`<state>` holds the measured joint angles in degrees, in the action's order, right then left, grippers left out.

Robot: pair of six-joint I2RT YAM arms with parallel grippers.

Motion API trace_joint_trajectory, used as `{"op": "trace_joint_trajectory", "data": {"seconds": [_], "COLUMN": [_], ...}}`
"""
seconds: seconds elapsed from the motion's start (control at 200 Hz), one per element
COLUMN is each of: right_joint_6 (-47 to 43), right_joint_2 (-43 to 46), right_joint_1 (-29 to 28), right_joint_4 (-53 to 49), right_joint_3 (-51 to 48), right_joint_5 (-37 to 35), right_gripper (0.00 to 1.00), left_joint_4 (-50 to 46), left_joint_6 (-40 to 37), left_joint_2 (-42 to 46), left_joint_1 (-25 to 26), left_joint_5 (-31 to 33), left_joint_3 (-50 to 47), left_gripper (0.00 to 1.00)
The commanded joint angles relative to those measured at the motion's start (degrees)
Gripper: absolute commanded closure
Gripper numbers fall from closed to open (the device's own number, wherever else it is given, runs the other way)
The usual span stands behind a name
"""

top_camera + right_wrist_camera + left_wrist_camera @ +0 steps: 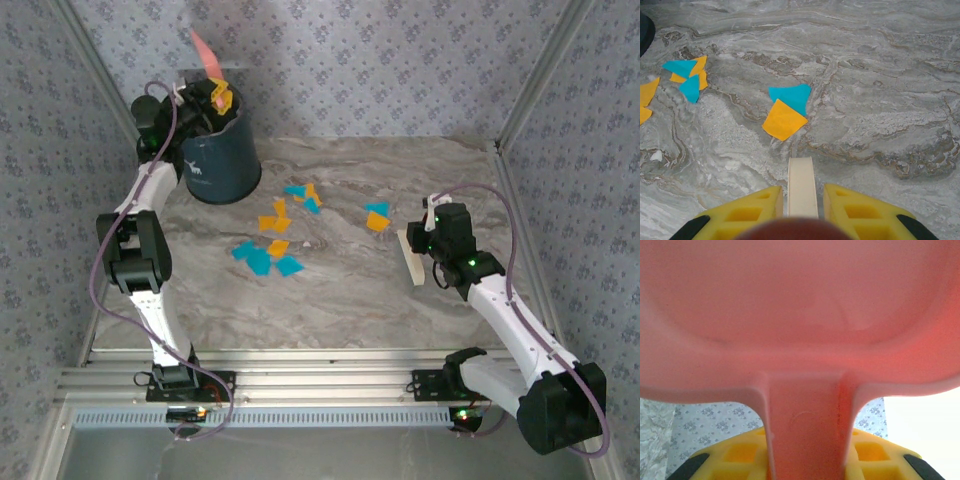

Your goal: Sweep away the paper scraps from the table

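Turquoise and orange paper scraps (272, 240) lie mid-surface (350, 300), in a loose band running from 7 to 1 o'clock. The left pincer (218, 97) clamps a pink dustpan (205, 50), which tips up toward 11 over a dark bucket (222, 165) at 10. The right pincer (801, 195) grips a cream bar (801, 175) at 3, long axis 12 to 6.

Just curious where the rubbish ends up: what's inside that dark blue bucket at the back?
The left hand, holding the pink dustpan, hangs over the mouth of the bucket. Its inside is dark and covered, so any contents cannot be seen.
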<state>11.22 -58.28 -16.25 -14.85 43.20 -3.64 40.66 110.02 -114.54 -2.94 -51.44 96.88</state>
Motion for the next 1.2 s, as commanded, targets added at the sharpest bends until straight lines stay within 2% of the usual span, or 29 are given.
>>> {"op": "trace_joint_trajectory", "data": {"seconds": [0.0,0.18,0.27,0.415,0.585,0.879,1.194], "right_joint_6": [1.3,1.7,1.7,1.9,2.3,2.7,2.8], "right_joint_2": [1.0,1.3,1.6,2.2,2.5,1.9,2.2], "right_joint_1": [-0.2,-0.3,-0.4,-0.4,-0.5,-0.4,-0.2], "right_joint_4": [0.9,1.2,1.2,1.6,2.8,5.0,8.3], "right_joint_3": [0.2,0.3,0.3,-0.1,-0.4,-0.9,-2.1], "right_joint_5": [0.4,0.6,0.6,0.3,0.5,0.1,-4.3], "right_gripper": [1.00,1.00,1.00,1.00,1.00,1.00,1.00], "left_joint_4": [-0.6,-19.2,-31.2,-51.3,-65.8,-75.8,-85.0], "left_joint_6": [-4.1,-21.7,-33.5,-52.3,-67.0,-80.0,-90.1], "left_joint_2": [5.1,10.6,13.6,17.0,20.7,26.9,28.0], "left_joint_1": [0.4,1.6,2.7,5.4,9.2,17.6,25.1], "left_joint_5": [-1.1,-2.6,-2.1,0.6,6.0,16.0,26.5], "left_joint_3": [0.0,-1.0,-0.8,1.0,-0.3,-9.1,-13.7], "left_gripper": [1.00,1.00,1.00,1.00,1.00,1.00,1.00]}}
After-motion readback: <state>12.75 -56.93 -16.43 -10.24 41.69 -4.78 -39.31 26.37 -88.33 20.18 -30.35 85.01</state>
